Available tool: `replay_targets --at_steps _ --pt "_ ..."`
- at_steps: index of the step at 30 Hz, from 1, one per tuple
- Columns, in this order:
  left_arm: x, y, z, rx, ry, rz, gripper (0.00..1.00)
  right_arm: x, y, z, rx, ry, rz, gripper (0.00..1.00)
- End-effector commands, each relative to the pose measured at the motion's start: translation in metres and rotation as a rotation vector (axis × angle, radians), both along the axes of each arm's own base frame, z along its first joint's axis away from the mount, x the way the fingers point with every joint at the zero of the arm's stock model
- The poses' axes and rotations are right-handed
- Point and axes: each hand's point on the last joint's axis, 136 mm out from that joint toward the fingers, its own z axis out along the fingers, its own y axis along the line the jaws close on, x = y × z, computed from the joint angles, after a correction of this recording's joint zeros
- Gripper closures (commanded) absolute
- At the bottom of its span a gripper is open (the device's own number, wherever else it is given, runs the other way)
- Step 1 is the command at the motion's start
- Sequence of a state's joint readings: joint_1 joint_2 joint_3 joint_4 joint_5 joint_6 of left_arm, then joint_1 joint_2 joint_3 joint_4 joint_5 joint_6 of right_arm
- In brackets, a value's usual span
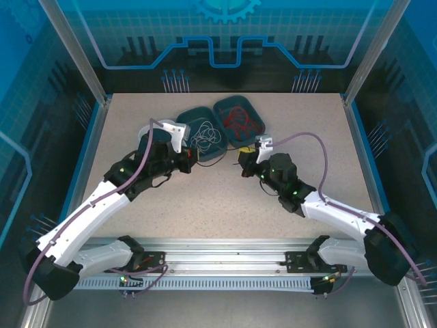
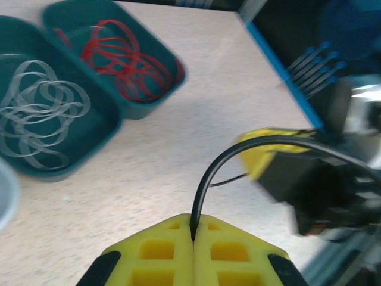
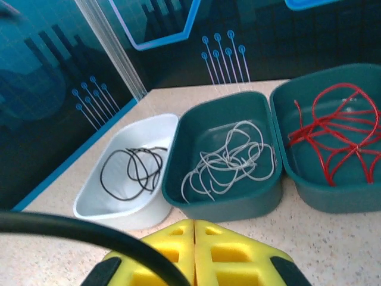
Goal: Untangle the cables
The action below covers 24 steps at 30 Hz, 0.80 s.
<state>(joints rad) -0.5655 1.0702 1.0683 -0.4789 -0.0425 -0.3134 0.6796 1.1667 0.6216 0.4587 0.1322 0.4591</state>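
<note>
Left gripper (image 2: 193, 233) closed, pinching one black cable (image 2: 205, 182) right at the fingertips, bottom centre of the left wrist frame. The cable arcs up and right to the right gripper (image 3: 194, 229), whose yellow pads are pressed together; it crosses blurred over the lower left of the right wrist frame. Can't tell if it's actually nipped between those pads or just draped over the finger

Other cables sit sorted in three containers at the upper middle of the top frame:
- black loops (image 3: 134, 170) in the white tray (image 3: 119, 217)
- whitish-grey cables (image 3: 229, 158) in the middle teal tray (image 3: 238, 205)
- red cables (image 3: 333, 137) in the teal tray on the right (image 3: 333, 199)

Handling: the cable looks very light, thin and springy, and holds its curve rather than going limp. Likely slippery in foam pads and easy to lose. Best held near an end with the pad centre and pulled slowly, since the loops could snag or whip. Not fragile. The held black one probably belongs in the white tray
</note>
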Motion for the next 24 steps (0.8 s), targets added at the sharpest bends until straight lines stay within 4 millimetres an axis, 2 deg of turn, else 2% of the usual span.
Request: replay_targets --at_steps 1,7,9,10,15,16,21,24 --pt "0.010 0.018 -0.018 0.123 -0.002 0.063 1.00 -0.012 0.013 0.007 -0.021 0.071 0.078 1.00" --pt "0.024 0.016 -0.038 0.184 0.056 0.091 1.00 -0.023 0.040 0.014 -0.042 0.179 0.152 1.00" --pt "0.028 0.020 -0.042 0.200 0.060 0.124 1.00 -0.023 0.040 0.005 -0.067 0.220 0.143 1.00" --pt "0.030 0.025 -0.042 0.211 0.056 0.153 1.00 -0.020 0.040 0.010 -0.065 0.229 0.125 1.00" --pt "0.037 0.064 -0.028 0.328 -0.001 0.338 1.00 -0.019 0.032 -0.014 -0.101 0.324 0.085 1.00" --pt "0.038 0.068 -0.024 0.342 -0.009 0.353 1.00 -0.020 0.034 -0.015 -0.095 0.334 0.093 0.97" --pt "0.041 0.069 -0.007 0.228 -0.026 0.345 1.00 -0.023 0.046 -0.016 -0.104 0.366 0.155 0.59" --pt "0.040 0.074 0.007 0.163 -0.047 0.347 1.00 -0.024 0.044 -0.014 -0.109 0.361 0.152 0.43"
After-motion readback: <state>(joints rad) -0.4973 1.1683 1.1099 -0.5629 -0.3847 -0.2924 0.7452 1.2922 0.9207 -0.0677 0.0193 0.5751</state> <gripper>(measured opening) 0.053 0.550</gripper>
